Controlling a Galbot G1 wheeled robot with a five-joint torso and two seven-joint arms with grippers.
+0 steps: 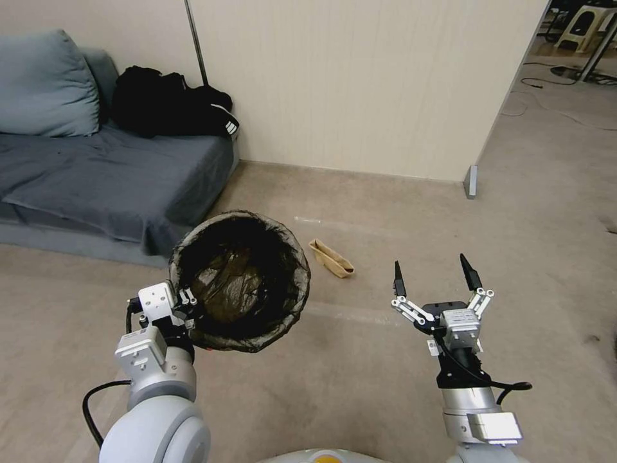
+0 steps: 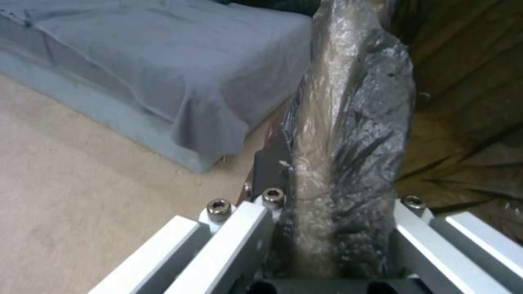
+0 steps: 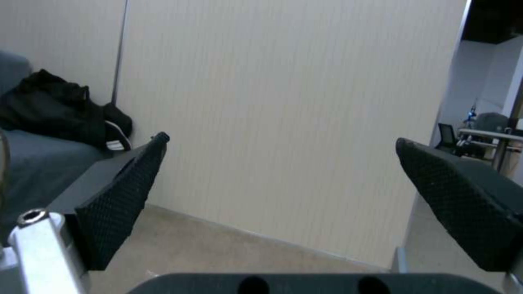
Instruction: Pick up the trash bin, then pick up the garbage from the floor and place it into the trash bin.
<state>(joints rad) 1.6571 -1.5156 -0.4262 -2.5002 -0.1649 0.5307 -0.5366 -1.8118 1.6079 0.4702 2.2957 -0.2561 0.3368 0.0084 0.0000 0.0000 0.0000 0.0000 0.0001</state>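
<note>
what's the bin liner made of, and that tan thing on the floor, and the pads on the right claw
Trash bin liner: thin plastic film, dark, glossy and crinkled where the left claw pinches the rim.
Tan piece of garbage on the floor: probably paper or thin card, matte, folded flat.
Right claw fingertips: black, matte, with a fine diamond texture, likely rubber or textured plastic; it is open and holds nothing.

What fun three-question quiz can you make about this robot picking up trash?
1. True or false: the left gripper is clamped on the rim of the trash bin.
2. The right gripper is: A) open with nothing in it, B) holding tissue, C) inside the bin.
3. What tan scrap lies on the floor beyond the bin?

Key
1. True; the left wrist view shows the bag-covered rim pinched there.
2. A
3. A tan paper piece, lying apart from both grippers.
</note>
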